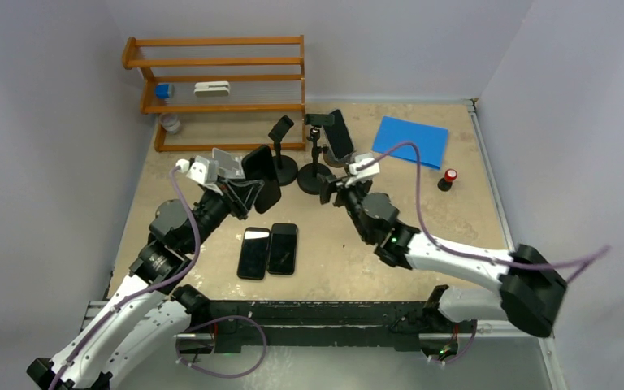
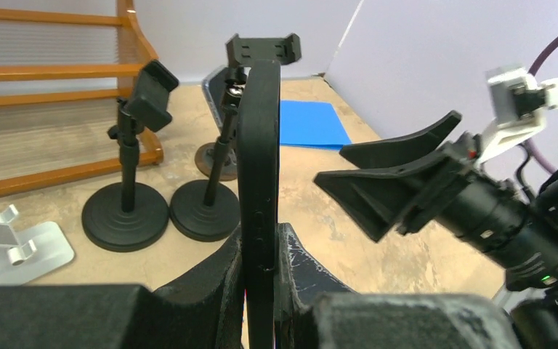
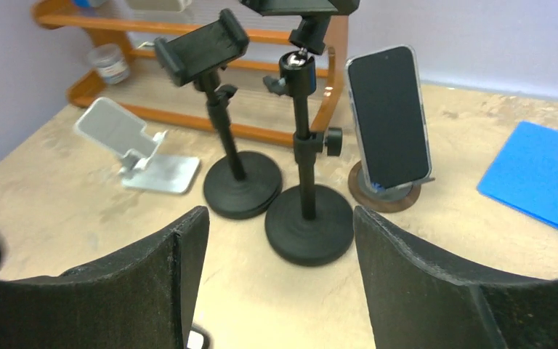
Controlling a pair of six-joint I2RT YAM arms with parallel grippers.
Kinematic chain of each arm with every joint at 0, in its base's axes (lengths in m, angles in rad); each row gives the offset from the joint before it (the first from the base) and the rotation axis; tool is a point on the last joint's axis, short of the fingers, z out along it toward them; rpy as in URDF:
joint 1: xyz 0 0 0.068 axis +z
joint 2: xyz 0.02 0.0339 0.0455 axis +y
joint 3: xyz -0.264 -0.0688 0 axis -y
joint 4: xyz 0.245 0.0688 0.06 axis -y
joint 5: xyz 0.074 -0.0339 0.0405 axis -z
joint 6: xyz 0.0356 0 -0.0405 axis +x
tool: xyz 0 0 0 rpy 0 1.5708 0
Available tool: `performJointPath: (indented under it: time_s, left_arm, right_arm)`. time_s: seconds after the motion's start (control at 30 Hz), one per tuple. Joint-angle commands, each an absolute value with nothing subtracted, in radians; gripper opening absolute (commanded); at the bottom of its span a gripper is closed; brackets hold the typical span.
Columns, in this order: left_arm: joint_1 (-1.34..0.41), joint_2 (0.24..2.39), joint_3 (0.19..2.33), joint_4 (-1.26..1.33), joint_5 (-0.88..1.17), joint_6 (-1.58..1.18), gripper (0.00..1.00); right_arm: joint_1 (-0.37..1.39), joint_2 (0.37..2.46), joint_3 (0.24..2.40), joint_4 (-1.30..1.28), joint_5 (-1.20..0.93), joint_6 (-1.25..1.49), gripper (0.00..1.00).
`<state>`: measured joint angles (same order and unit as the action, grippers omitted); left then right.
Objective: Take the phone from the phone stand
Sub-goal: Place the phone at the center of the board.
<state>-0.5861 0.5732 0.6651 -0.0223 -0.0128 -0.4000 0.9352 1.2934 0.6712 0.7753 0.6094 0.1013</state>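
My left gripper (image 2: 261, 243) is shut on a black phone (image 2: 259, 160), which stands edge-on between the fingers. In the top view this phone (image 1: 262, 177) is held above the table, left of the stands. Another phone (image 3: 389, 116) leans upright in a round wooden stand (image 3: 385, 196), also seen at the back in the top view (image 1: 340, 135). My right gripper (image 3: 280, 240) is open and empty, facing the stands; in the top view it (image 1: 335, 193) is just in front of them. Two black pole stands (image 3: 241, 182) (image 3: 309, 225) and a silver folding stand (image 3: 138, 145) hold no phone.
Two black phones (image 1: 253, 252) (image 1: 283, 248) lie flat side by side at table centre. A wooden rack (image 1: 219, 81) stands at the back left with a small cup (image 1: 171, 123) by it. A blue sheet (image 1: 410, 140) and a small red-topped object (image 1: 448, 179) are at the back right.
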Motion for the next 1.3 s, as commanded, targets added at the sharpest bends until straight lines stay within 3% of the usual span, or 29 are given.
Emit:
performJointPath:
  time_s: [0.0, 0.23, 0.57, 0.97, 1.27]
  left_arm:
    - [-0.594, 0.569, 0.671, 0.13, 0.121, -0.372, 0.0]
    - [-0.597, 0.558, 0.624, 0.294, 0.473, -0.358, 0.0]
    - [-0.604, 0.593, 0.551, 0.573, 0.87, -0.475, 0.0]
    - [-0.607, 0.623, 0.547, 0.621, 0.955, -0.502, 0.0]
    - [-0.607, 0.642, 0.548, 0.621, 0.959, -0.506, 0.0]
  right_arm:
    - [0.939, 1.067, 0.593, 0.63, 0.423, 0.205, 0.73]
    - [0.939, 0.79, 0.426, 0.75, -0.046, 0.314, 0.72]
    - [0.939, 0.725, 0.329, 0.998, -0.338, 0.425, 0.67]
    - [0.94, 0.873, 0.424, 1.101, -0.55, 0.484, 0.64]
    - [0.95, 0.927, 0.452, 1.144, -0.571, 0.519, 0.6]
